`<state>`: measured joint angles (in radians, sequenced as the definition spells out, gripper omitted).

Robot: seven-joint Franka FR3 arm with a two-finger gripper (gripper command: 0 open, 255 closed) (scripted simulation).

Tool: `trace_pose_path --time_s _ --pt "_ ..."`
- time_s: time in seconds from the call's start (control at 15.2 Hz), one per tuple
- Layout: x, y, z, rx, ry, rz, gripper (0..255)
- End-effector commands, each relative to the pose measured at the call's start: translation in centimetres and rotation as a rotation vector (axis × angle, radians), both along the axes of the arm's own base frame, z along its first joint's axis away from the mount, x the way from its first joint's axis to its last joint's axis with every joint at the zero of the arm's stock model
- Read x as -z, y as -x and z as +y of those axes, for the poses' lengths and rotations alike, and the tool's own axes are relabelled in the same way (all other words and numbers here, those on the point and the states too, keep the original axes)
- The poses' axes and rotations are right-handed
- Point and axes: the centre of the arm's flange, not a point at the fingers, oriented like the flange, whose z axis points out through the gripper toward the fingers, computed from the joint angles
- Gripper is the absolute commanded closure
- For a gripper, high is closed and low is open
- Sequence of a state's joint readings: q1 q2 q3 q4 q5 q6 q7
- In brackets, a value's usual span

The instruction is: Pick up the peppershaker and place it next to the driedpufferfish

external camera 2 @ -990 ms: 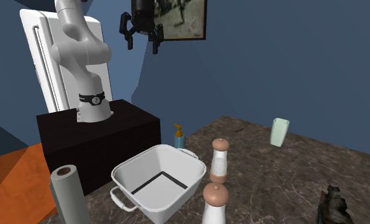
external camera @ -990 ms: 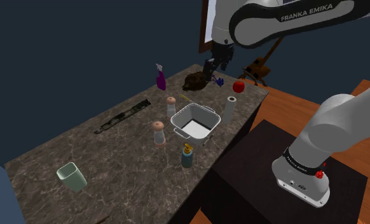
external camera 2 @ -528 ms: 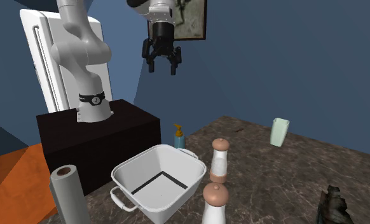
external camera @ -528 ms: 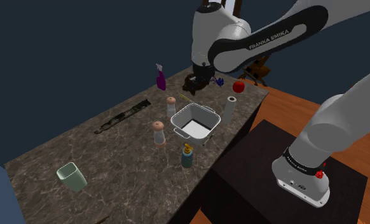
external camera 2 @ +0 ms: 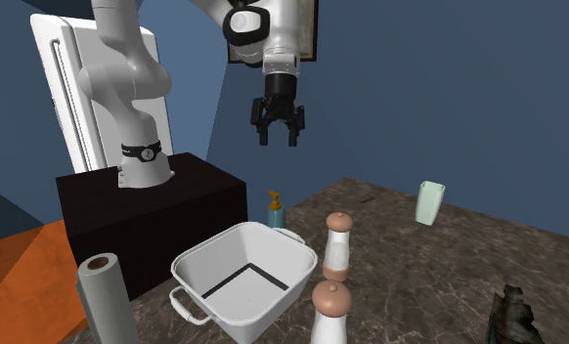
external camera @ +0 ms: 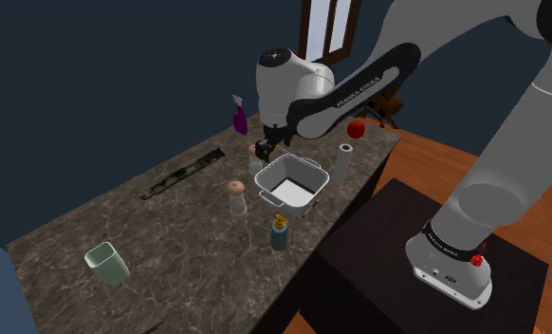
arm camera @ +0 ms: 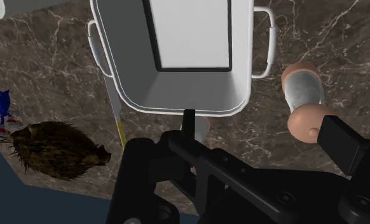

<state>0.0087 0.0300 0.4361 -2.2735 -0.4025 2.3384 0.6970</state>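
A black gripper (external camera 2: 278, 135) hangs above a dark marbled table (external camera: 170, 223), its fingers spread and holding nothing. Below it, just beside the far corner of a white handled tub (external camera 2: 245, 315), stands the peppershaker (external camera 2: 329, 309), upright and slim, with a pale body and a tan knob. A look-alike shaker (external camera 2: 337, 244) stands nearer. The dried pufferfish (arm camera: 53, 149) lies farther off. The shaker looks light, rigid and smooth, probably slippery and easily toppled. Mid-body, below the knob, seems the surest hold.

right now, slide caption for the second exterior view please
Open fingers hang over a dark stone counter holding a white tub and two brown-capped shakers
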Motion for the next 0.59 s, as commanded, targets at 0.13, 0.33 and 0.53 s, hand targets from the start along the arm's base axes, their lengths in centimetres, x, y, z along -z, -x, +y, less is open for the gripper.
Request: trace_pose_path --time_s 0.13,0.33,0.53 --pt "4.2 -2.2 2.9 -0.001 0.009 -0.004 0" --pt "7.3 -3.8 4.8 -0.001 0.016 -0.007 0" --pt "10.4 -5.5 6.8 -0.002 0.023 -0.009 0"
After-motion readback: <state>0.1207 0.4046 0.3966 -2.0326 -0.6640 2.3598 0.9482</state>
